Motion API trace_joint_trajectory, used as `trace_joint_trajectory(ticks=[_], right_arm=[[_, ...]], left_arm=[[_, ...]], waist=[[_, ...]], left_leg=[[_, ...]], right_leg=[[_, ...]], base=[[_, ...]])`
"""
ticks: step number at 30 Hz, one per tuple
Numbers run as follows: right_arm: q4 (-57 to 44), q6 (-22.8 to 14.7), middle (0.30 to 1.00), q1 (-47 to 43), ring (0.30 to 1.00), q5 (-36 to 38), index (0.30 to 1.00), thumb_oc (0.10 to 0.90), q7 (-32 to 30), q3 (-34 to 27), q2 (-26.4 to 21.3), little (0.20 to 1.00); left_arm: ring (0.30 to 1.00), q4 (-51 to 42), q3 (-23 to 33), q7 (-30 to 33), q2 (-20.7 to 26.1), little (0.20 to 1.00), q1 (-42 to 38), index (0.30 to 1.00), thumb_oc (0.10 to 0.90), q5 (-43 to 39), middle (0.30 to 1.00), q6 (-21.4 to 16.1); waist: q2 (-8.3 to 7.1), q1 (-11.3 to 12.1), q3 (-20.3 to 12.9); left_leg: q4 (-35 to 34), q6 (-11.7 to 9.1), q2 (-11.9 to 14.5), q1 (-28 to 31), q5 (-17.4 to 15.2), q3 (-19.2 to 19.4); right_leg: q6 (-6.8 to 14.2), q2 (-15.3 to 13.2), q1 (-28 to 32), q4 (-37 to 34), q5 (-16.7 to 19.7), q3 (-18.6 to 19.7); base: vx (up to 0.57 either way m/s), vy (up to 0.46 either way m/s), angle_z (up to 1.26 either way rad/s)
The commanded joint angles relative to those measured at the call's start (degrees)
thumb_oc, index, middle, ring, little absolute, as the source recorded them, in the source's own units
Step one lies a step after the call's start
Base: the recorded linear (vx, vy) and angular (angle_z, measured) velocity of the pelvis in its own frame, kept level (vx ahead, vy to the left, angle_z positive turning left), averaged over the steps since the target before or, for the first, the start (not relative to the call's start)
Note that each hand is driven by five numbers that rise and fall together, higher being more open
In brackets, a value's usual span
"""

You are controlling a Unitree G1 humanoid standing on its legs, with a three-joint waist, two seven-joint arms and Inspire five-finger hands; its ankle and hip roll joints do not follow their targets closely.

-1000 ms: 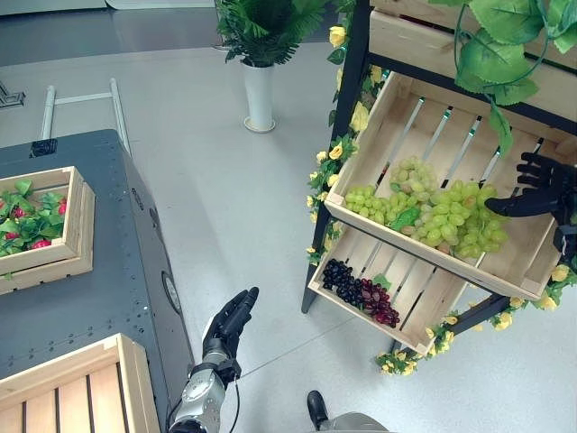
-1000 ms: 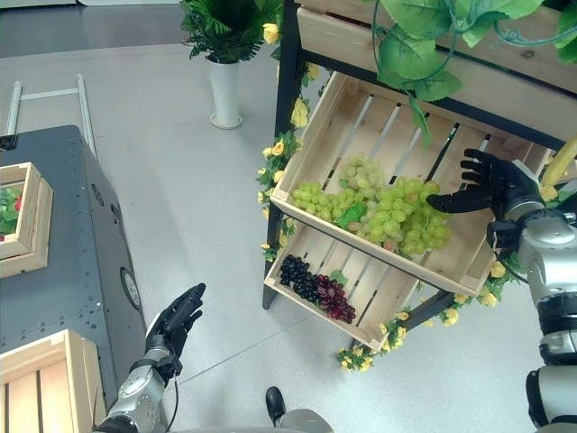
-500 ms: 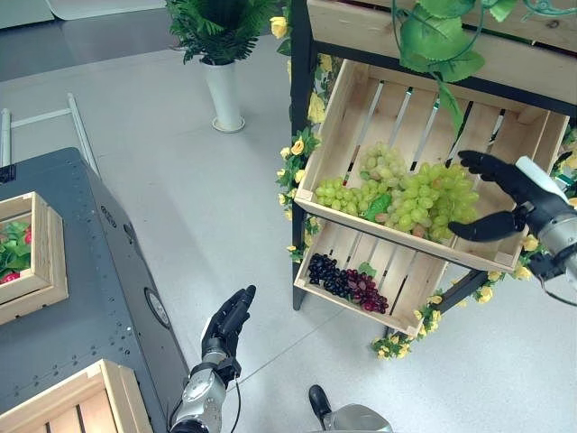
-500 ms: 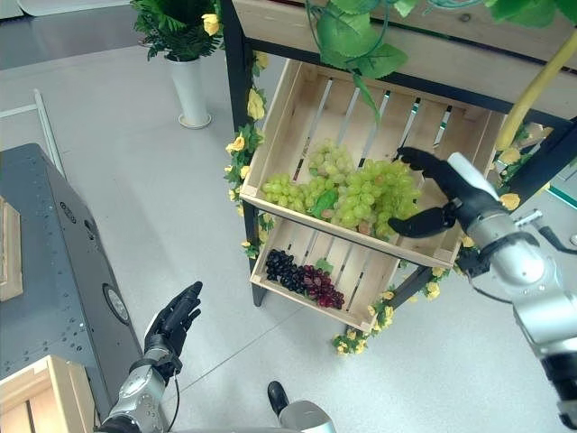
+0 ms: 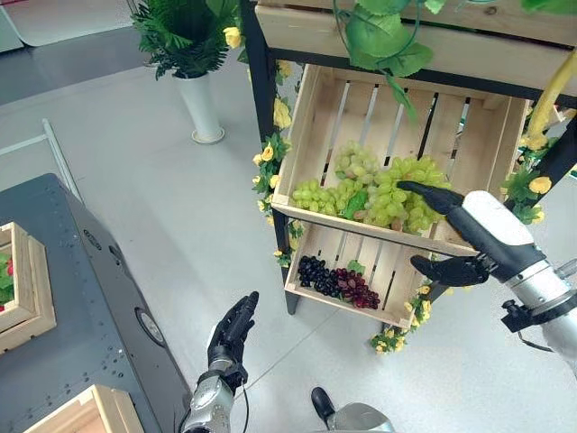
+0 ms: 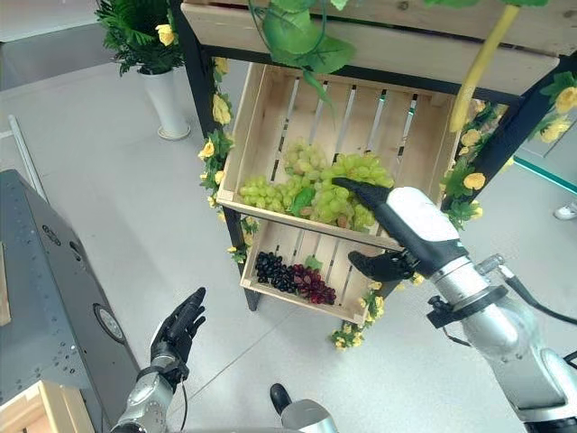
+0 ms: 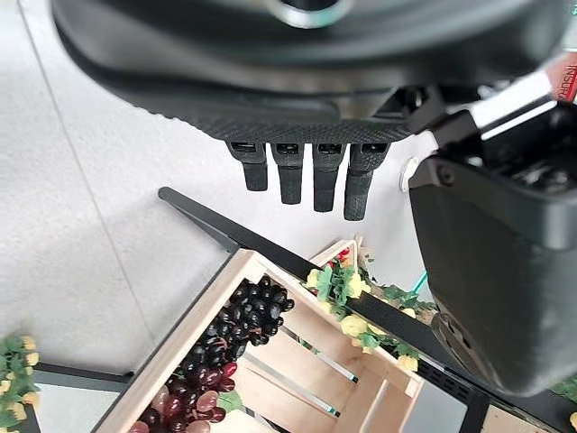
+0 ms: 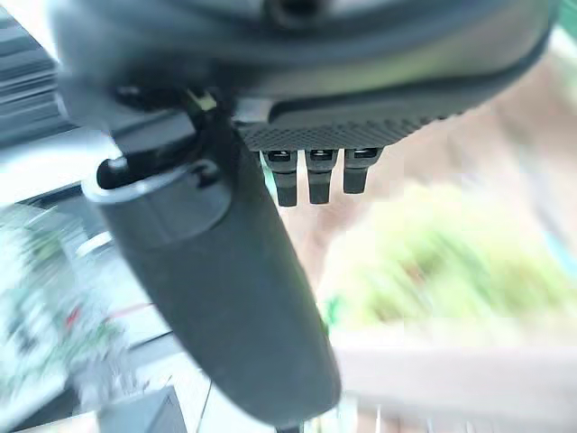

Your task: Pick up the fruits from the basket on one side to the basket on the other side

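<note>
Pale green grapes (image 5: 388, 191), dark purple grapes (image 5: 338, 281), tan crates (image 5: 424, 126).

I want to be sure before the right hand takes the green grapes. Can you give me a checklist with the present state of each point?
1. Right hand open, holding nothing: ok.
2. Its fingers over the green grapes: ok.
3. Fingers touching the grapes: cannot tell.
4. Grapes lying inside the upper crate: ok.
5. Left hand open, low over the floor, away from the shelf: ok.
6. Dark grapes in the lower crate, out of the reach path: ok.
</note>
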Motion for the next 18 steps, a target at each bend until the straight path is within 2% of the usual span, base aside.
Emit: trace_joint_trajectory(ticks=[1,2,4,5,6,9,10,14,18], right_arm=[[-2.32,-9.55,0.9,-5.37,0.9,-3.97,0.9,0.8,-9.09,-2.95,3.02,0.9],[-2.26,-9.83,0.9,-5.57,0.9,-4.27,0.9,0.8,-9.39,-1.21,3.58,0.9],[0.0,-13.03,0.9,-7.07,0.9,-5.64,0.9,0.8,-10.7,6.46,5.62,0.9],[0.82,-13.26,0.9,-7.31,0.9,-6.42,0.9,0.8,-11.02,8.11,5.99,0.9],[3.81,-13.75,0.9,-8.6,0.9,-6.12,0.9,0.8,-11.05,13.36,6.97,0.9],[7.59,-13.98,0.9,-9.92,0.9,-4.3,0.9,0.8,-10.28,18.7,8.55,0.9],[11.59,-14.05,0.9,-10.85,0.9,-6.1,0.9,0.8,-12.06,22.98,9.75,0.9],[18.86,-12.08,0.9,-13.03,0.9,-5.49,0.9,0.8,-13.52,30.37,12.71,0.9],[27.8,-7.84,0.9,-16.09,0.9,-6.1,0.9,0.8,-13.16,39.06,17.07,0.9]], left_arm=[[0.9,-0.11,-1.5,-1.13,2.18,0.9,-3.33,0.9,0.8,2.98,0.9,-7.09],[0.9,0.25,-1.85,-1.25,2.06,0.9,-3.22,0.9,0.8,2.96,0.9,-7.36],[0.9,1.53,-3.16,-1.6,1.68,0.9,-3.13,0.9,0.8,3.01,0.9,-7.45],[0.9,1.86,-3.38,-1.75,1.6,0.9,-3.14,0.9,0.8,3.13,0.9,-7.51],[0.9,2.85,-4.11,-1.83,1.41,0.9,-3.21,0.9,0.8,3.97,0.9,-7.4],[0.9,4.18,-5.11,-1.38,1.25,0.9,-3.19,0.9,0.8,5.17,0.9,-7.13],[0.9,5.19,-5.8,-1.22,1.06,0.9,-3.23,0.9,0.8,6.12,0.9,-6.78],[0.9,7.21,-6.94,-0.22,0.65,0.9,-3.67,0.9,0.8,8.49,0.9,-5.31],[0.9,8.57,-9.17,2.39,0.19,0.9,-3.57,0.9,0.8,16.62,0.9,-1.46]], waist=[[-0.87,3.39,-2.9],[-0.84,3.54,-2.83],[-0.7,4.48,-2.55],[-0.68,4.69,-2.54],[-0.63,5.32,-2.52],[-0.65,5.9,-2.5],[-0.61,6.56,-2.56],[-1.04,8.04,-2.6],[-0.96,10.58,-2.43]], left_leg=[[0.69,2.96,-2.11,-0.2,-6.46,-0.97],[0.73,2.97,-2.16,-0.22,-6.48,-1.1],[0.98,2.95,-2.36,-0.33,-6.5,-1.77],[1.02,2.93,-2.39,-0.35,-6.49,-1.89],[1.14,2.91,-2.46,-0.36,-6.45,-2.31],[1.09,2.89,-2.57,-0.2,-6.36,-2.85],[1.03,2.8,-2.59,-0.09,-6.21,-3.24],[0.94,2.55,-2.76,-0.81,-4.86,-3.54],[0.59,2.3,-3.11,-1.39,-4.53,-5.78]], right_leg=[[2.4,2.42,3.57,0.17,-5.46,0.74],[2.43,2.35,3.59,0.19,-5.5,0.63],[2.52,2.07,3.74,0.17,-5.58,0.06],[2.52,2.01,3.78,0.17,-5.61,-0.1],[2.52,1.78,3.97,0.15,-5.7,-0.63],[2.49,1.49,4.26,0.15,-5.78,-1.37],[2.46,1.24,4.43,0.15,-5.77,-2.03],[2.03,0.64,4.02,0.15,-5.03,-3.34],[1.94,-0.05,4.16,0.15,-5.39,-5.93]], base=[[0.0,0.0,0.0],[0.0,0.0,0.0],[-0.03,-0.027,0.0],[-0.02,-0.031,0.05],[-0.01,-0.022,0.06],[0.01,-0.033,0.07],[0.02,-0.051,0.05],[-0.04,-0.099,0.14],[-0.01,-0.082,0.17]])
